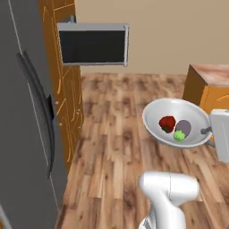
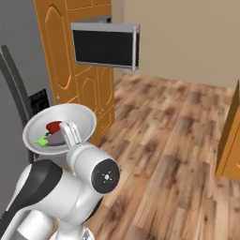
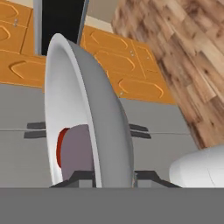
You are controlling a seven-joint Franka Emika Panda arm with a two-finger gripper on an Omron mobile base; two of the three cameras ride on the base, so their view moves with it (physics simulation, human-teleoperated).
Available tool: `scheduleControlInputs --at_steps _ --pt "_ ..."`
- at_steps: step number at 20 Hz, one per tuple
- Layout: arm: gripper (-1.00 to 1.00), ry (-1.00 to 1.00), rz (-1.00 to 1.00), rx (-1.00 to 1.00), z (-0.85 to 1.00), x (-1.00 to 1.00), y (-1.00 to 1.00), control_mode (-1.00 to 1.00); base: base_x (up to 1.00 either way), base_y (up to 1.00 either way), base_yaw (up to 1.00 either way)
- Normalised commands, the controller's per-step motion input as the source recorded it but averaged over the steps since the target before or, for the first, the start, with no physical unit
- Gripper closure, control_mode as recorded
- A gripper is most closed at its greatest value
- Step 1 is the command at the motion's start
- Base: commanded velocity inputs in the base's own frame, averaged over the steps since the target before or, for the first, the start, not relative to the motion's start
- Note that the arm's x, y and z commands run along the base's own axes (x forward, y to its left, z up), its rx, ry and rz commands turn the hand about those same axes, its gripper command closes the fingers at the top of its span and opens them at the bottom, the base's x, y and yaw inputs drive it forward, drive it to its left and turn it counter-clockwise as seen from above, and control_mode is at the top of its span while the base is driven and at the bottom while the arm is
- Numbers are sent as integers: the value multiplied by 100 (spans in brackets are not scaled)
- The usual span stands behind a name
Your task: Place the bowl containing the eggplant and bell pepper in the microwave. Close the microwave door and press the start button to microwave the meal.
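My gripper (image 1: 209, 132) is shut on the rim of the pale grey-white bowl (image 1: 179, 107) and holds it in the air above the wooden floor. Inside it lie the red bell pepper (image 1: 167, 124) and the purple-grey eggplant (image 1: 183, 127) with its green end. In the right base view the bowl (image 2: 70, 115) sits just above my arm, gripper (image 2: 71, 136) at its near rim. The hand view has the bowl (image 3: 74, 87) edge-on between my fingertips (image 3: 83, 177), eggplant (image 3: 76, 151) and bell pepper (image 3: 60, 144) inside. The microwave door (image 1: 93, 44) stands swung open at cabinet height; the microwave itself is mostly hidden behind it.
A tall grey fridge (image 1: 22, 112) with long handles fills the left side. Orange cabinets (image 1: 67, 89) run beside it under the door. A counter on an orange cabinet (image 1: 210, 80) stands at the right. Open wooden floor (image 2: 178, 140) lies ahead.
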Motion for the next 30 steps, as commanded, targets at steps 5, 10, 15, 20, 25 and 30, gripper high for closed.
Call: scheduleControlInputs --at_steps 5,10,15,20,25,30 --pt "100 0 0 0 0 0 0 100 74 -30 -28" --pt "100 0 0 0 0 0 0 100 84 -32 -24" --pt "100 0 0 0 0 0 0 100 92 -38 -17" --pt "100 0 0 0 0 0 0 100 100 -47 -8" --pt "100 0 0 0 0 0 0 100 81 -53 0" --pt "100 0 0 0 0 0 0 100 71 -26 19"
